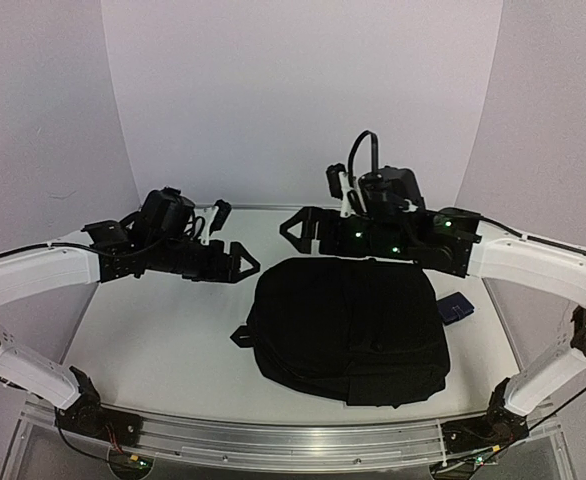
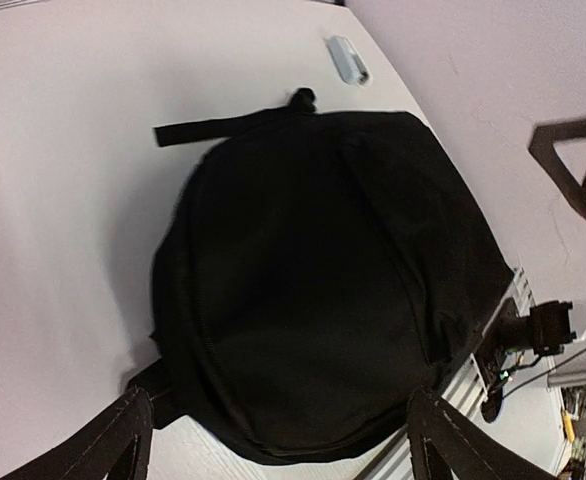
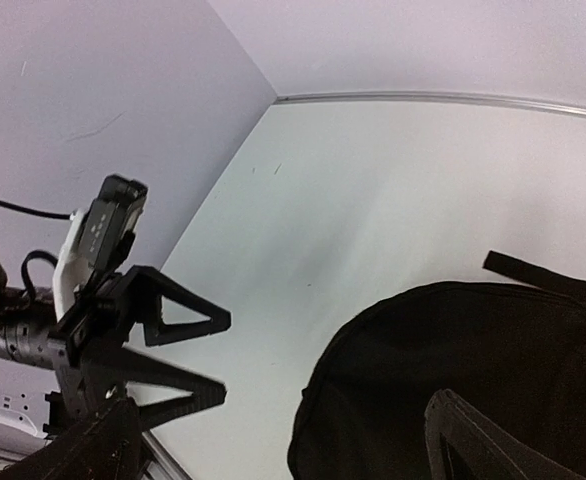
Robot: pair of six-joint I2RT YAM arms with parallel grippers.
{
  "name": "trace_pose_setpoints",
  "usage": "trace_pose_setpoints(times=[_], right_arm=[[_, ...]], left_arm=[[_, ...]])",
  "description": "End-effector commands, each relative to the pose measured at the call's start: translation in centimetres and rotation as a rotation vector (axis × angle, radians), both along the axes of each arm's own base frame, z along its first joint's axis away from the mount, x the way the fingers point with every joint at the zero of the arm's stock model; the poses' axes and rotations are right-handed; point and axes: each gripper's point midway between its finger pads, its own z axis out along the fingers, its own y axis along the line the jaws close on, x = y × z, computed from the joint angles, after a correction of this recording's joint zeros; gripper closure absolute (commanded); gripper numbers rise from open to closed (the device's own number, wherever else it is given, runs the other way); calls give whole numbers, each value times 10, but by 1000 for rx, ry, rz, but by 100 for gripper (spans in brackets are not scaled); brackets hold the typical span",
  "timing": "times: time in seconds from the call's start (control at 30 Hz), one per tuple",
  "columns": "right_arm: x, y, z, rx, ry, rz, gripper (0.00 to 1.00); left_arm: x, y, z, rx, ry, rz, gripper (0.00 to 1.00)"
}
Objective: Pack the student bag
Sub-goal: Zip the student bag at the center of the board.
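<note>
Jaws gape empty, left and right, as we hover by the student bag, apparently closed on the desk; a blue pouch lies outside

no legible text, no readable labels, brands, numbers or signs
</note>
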Motion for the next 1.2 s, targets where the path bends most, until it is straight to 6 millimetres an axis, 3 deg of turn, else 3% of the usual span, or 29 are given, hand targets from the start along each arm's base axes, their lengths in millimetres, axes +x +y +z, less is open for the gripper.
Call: trace_pose_setpoints(times=[0.0,0.23,0.33,0.47,0.6,0.8,1.17], right_arm=[[21,-59,-32,-96,45,-142,2],[37,-128,-57,-84,113,-287,2],[34,-138,-62,-76,125,-313,2],[28,-142,-66,-57,145,-316,2],[20,-143,-62,-10,148,-305,2],[8,-141,-60,41,160,-264,2],[3,-143,-66,41,168,-253,2]], left_arm=[[-27,-58,7,10,-62,-199,14],[-99,-132,-19,25,-21,-461,20],[-128,-153,-30,35,4,-539,26],[-151,-168,-46,49,41,-588,32],[-151,-180,-66,73,49,-568,36],[-130,-193,-71,102,-17,-494,45],[-130,-205,-86,126,30,-496,58]])
